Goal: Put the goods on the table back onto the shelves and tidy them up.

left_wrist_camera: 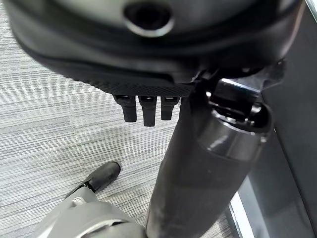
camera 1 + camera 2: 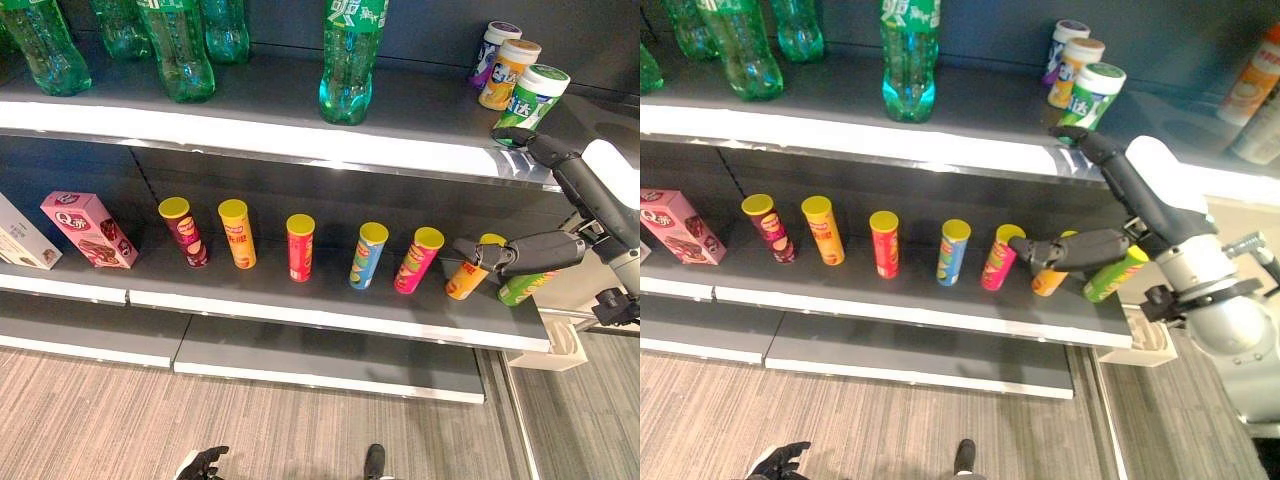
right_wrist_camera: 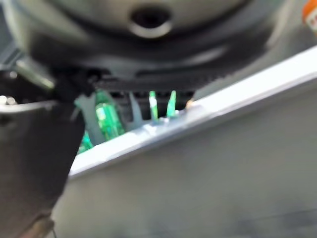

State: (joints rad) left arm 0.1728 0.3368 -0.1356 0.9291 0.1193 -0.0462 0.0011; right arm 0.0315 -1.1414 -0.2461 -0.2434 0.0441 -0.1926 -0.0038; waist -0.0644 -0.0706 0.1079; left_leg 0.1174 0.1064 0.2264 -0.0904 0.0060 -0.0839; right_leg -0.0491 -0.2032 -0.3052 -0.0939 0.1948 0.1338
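Observation:
Several yellow-lidded chip cans stand in a row on the middle shelf (image 2: 300,300), from a maroon can (image 2: 183,232) to a pink can (image 2: 418,259). At the row's right end an orange can (image 2: 466,272) and a green can (image 2: 525,288) lean to the right. My right hand (image 2: 535,252) is open. Its thumb reaches left across the tops of these two cans, and its straight fingers reach over the upper shelf's edge. My left hand (image 2: 205,463) hangs low over the carpet, relaxed and holding nothing.
Green bottles (image 2: 348,60) and three small jars (image 2: 528,96) stand on the upper shelf. A pink box (image 2: 90,229) and a white box (image 2: 20,240) sit at the middle shelf's left end. A lower shelf (image 2: 320,355) juts out above the striped carpet.

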